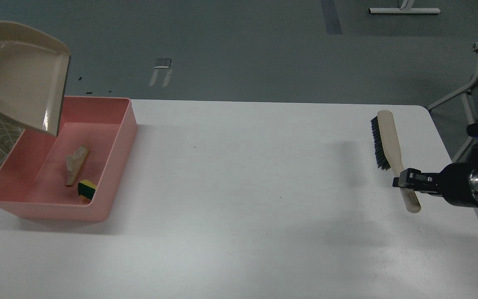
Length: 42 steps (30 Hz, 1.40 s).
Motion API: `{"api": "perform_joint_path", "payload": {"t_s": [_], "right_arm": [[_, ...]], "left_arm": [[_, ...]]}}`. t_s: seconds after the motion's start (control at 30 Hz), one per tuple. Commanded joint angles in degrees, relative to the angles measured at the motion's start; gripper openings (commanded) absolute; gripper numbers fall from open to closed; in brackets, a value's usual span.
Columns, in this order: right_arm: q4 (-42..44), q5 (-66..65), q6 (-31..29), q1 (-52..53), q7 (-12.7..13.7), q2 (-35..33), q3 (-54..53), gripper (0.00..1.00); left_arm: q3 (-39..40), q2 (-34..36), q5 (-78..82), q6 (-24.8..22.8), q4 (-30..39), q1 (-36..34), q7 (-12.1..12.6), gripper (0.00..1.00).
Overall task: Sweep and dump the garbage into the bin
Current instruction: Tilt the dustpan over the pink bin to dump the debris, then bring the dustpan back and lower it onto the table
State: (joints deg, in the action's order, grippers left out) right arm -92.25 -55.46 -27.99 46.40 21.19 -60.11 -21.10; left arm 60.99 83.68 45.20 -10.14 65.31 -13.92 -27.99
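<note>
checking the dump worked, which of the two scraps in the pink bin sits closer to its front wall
The yellow sponge piece, with its dark green backing. It lies almost against the front wall of the bin, while the whitish bread-like slice rests further back, mid-floor.

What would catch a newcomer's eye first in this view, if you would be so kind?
Most striking is the pink bin at the white table's left edge, with the bread-like slice and yellow sponge piece already inside. A beige dustpan hangs tilted above it, mouth pointing to the right. On the far right, the right hand grips the handle of a black-bristled brush.
</note>
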Motion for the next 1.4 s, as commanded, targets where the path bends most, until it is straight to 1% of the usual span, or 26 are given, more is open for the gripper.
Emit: {"api": "perform_joint_path", "payload": {"t_s": [0.0, 0.07, 0.1, 0.13, 0.17, 0.2, 0.23, 0.27, 0.37, 0.5, 0.53, 0.6, 0.67, 0.8, 0.87, 1.0, 1.07, 1.27, 1.37], "right_arm": [[-0.03, 0.0, -0.01, 0.0, -0.01, 0.08, 0.01, 0.0], [0.06, -0.09, -0.01, 0.0, -0.01, 0.17, 0.01, 0.0], [-0.03, 0.0, -0.01, -0.08, -0.01, 0.35, 0.01, 0.0], [-0.03, 0.0, -0.01, 0.0, -0.01, 0.43, 0.01, 0.0], [-0.12, 0.0, -0.01, -0.08, -0.01, 0.44, 0.09, 0.0], [-0.29, 0.0, -0.01, -0.08, -0.01, 0.52, 0.09, 0.0], [-0.38, 0.0, -0.01, 0.0, -0.01, 0.52, 0.09, 0.0], [-0.73, 0.0, -0.01, -0.08, -0.01, 0.52, 0.09, 0.0], [-1.0, 0.0, -0.01, -0.52, -0.01, 0.52, 0.09, 0.0], [-0.91, 0.0, -0.01, -0.61, -0.01, 0.52, 0.01, 0.0], [-1.0, 0.0, -0.01, -0.61, -0.01, 0.52, 0.01, 0.0], [-0.91, 0.0, -0.01, -0.61, -0.01, 0.52, -0.08, 0.0], [-0.91, 0.0, -0.01, -0.7, -0.01, 0.44, 0.01, 0.0], [-0.91, 0.0, -0.01, -0.88, -0.01, 0.44, 0.01, 0.0], [-0.91, 0.0, -0.01, -1.05, -0.01, 0.44, 0.01, 0.0], [-0.91, 0.0, -0.01, -1.14, -0.01, 0.44, 0.01, 0.0], [-0.82, 0.0, -0.01, -1.14, -0.01, 0.52, 0.01, 0.0], [-0.82, 0.0, -0.01, -1.31, -0.01, 0.52, 0.09, 0.0], [-0.73, 0.0, -0.01, -1.4, -0.01, 0.52, 0.09, 0.0]], "left_arm": [[-0.25, -0.54, -6.7, -6.1, 0.0, -7.33, -0.01, 0.0], [-0.34, -0.8, -7.15, -7.09, 0.08, -8.93, -0.01, 0.0], [-0.17, -2.54, -7.32, -7.52, 0.17, -10.06, -0.01, 0.0], [-0.17, -5.78, -7.58, -7.36, 0.35, -11.29, 0.21, 0.0], [-0.34, -7.73, -7.67, -7.27, 0.43, -11.91, 0.91, 0.0], [-0.34, -11.49, -7.76, -7.18, 0.78, -13.49, 3.09, 0.0], [-0.6, -13.53, -7.76, -7.0, 1.22, -14.29, 4.42, 0.0], [-0.96, -17.11, -7.76, -6.65, 2.01, -15.08, 6.78, 0.0], [-1.05, -22.66, -7.68, -5.16, 2.98, -15.26, 8.82, 0.0], [-1.57, -30.58, -7.59, -3.14, 4.13, -14.73, 9.97, 0.0], [-2.01, -32.25, -7.59, -2.7, 4.21, -14.99, 10.32, 0.0], [-4.46, -37.96, -6.89, -0.69, 4.3, -16.13, 11.72, 0.0], [-6.83, -40.95, -6.88, 1.42, 4.3, -17.1, 12.08, 0.0], [-12.46, -46.23, -6.71, 5.12, 4.3, -18.42, 11.99, 0.0], [-15.54, -50.96, -6.01, 7.05, 3.95, -19.04, 11.99, 0.0], [-17.22, -56.87, -1.01, 7.85, 2.46, -18.95, 11.99, 0.0], [-18.0, -60.46, 3.29, 8.73, 0.27, -18.16, 11.99, 0.0], [-21.96, -68.47, 10.32, 11.63, -5.44, -18.86, 11.9, 0.0], [-22.14, -69.09, 15.07, 12.25, -7.56, -18.6, 11.9, 0.0]]}}
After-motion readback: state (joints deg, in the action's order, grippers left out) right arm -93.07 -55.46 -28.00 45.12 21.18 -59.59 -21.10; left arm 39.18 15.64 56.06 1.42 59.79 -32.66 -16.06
